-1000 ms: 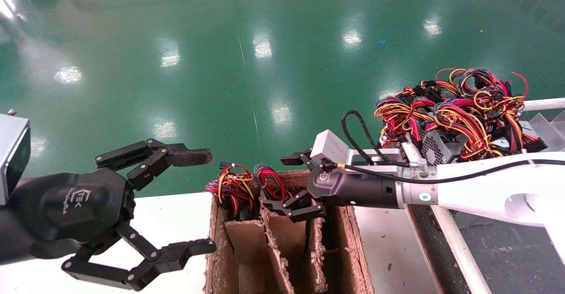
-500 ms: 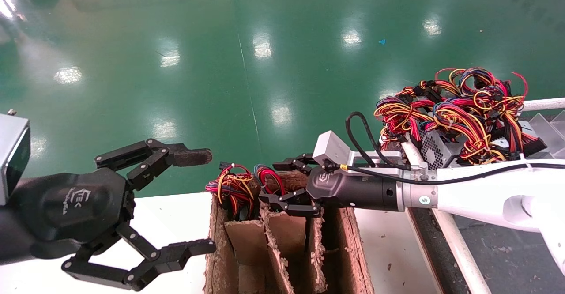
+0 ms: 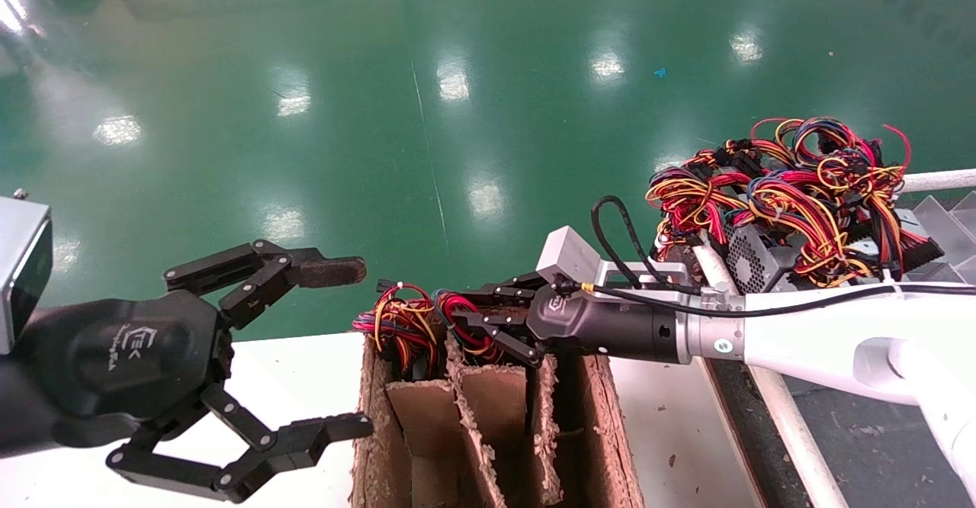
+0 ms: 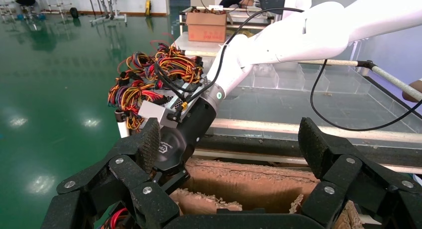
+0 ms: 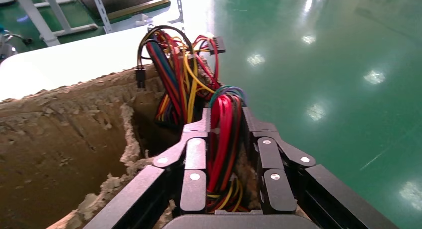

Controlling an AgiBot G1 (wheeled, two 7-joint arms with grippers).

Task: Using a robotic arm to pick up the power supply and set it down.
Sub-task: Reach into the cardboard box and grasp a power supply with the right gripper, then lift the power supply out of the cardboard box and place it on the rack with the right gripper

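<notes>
The power supply shows only as a looped red and blue wire bundle (image 3: 451,303) sticking up from a slot at the far end of the brown cardboard divider box (image 3: 598,416); its grey body is hidden inside. My right gripper (image 3: 455,310) reaches in from the right and is closing on that bundle. In the right wrist view the red wires (image 5: 223,134) run between the closing fingers (image 5: 195,154) of the right gripper (image 5: 226,117). My left gripper (image 3: 343,348) hangs open at the left, beside the box and holding nothing; the left wrist view shows the left gripper (image 4: 229,144) facing the box (image 4: 239,179).
A like unit's red-yellow-black wires (image 3: 396,325) stand in the neighbouring slot, next to the looped bundle. A heap of power supplies with tangled wires (image 3: 785,195) lies at the right behind a white rail (image 3: 793,432). The white table (image 3: 297,371) ends just beyond the box, over green floor.
My right gripper has moved left over the red and blue wire loop, and its fingers have gone from open to partly closed around it. The left arm has not moved.
</notes>
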